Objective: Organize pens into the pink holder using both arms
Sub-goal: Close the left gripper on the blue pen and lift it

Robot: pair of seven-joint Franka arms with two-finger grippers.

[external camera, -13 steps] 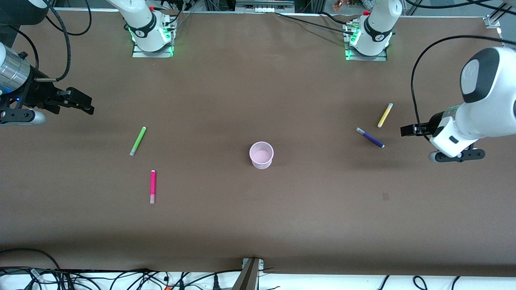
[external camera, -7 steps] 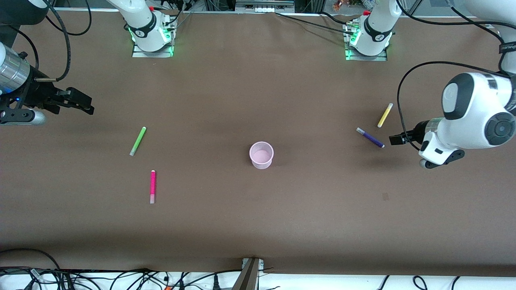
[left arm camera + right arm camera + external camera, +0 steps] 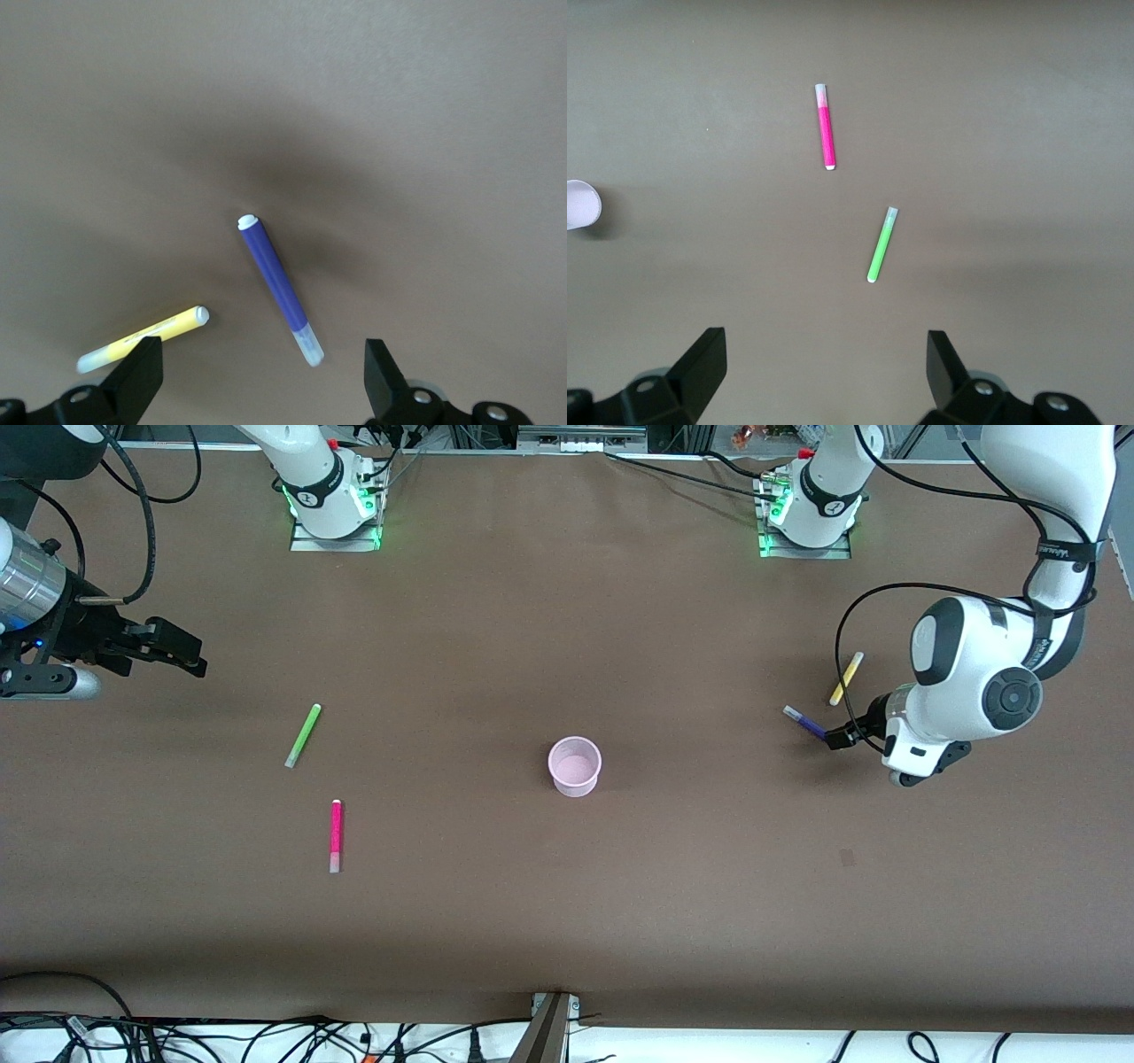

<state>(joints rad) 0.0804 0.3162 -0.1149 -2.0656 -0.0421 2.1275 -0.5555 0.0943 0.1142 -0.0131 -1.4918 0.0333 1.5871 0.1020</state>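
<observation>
The pink holder stands upright mid-table. The dark purple pen and the yellow pen lie toward the left arm's end. My left gripper is open and empty over the purple pen's end; in the left wrist view the purple pen and yellow pen lie near the gripper. The lime green pen and magenta pen lie toward the right arm's end. My right gripper waits open and empty above the table's edge; its wrist view shows the green pen, magenta pen and holder.
The brown table carries nothing else. The arm bases stand along the edge farthest from the front camera. Cables and a bracket lie along the nearest edge.
My left arm has swung in toward the table's middle and lowered its gripper over the purple pen's end. The right arm, the pens and the holder have not moved.
</observation>
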